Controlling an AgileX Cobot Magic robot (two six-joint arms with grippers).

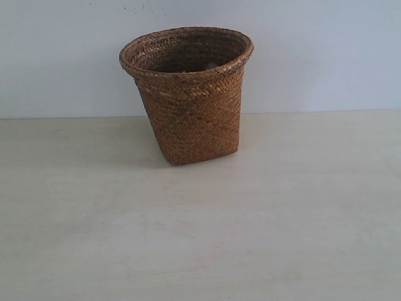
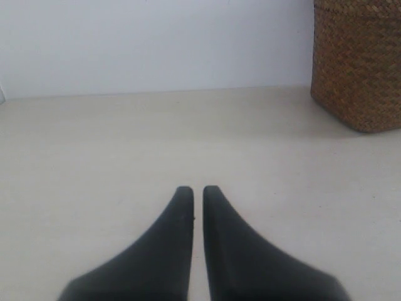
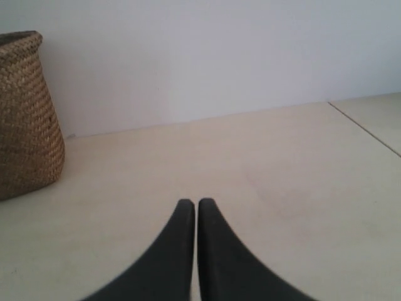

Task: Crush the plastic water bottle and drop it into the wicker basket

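Wicker basket (image 1: 194, 119) stands upright on pale table (image 1: 282, 238).

I am seeing only a pale fleck (image 1: 210, 64) inside the wicker basket (image 1: 194, 113) in the exterior view. The rim is hiding the rest of the interior, and the fleck is too small to identify. The left wrist view is cropping the wicker basket (image 2: 357, 63) at two picture edges. The right wrist view is cropping the wicker basket (image 3: 25, 119) at one. The picture edges are also cutting off the left tool (image 2: 198, 190) and the right tool (image 3: 196, 204) behind their fingers.

Left jaws, right jaws: matte black, smooth, broad bases curving to narrow rounded tips.
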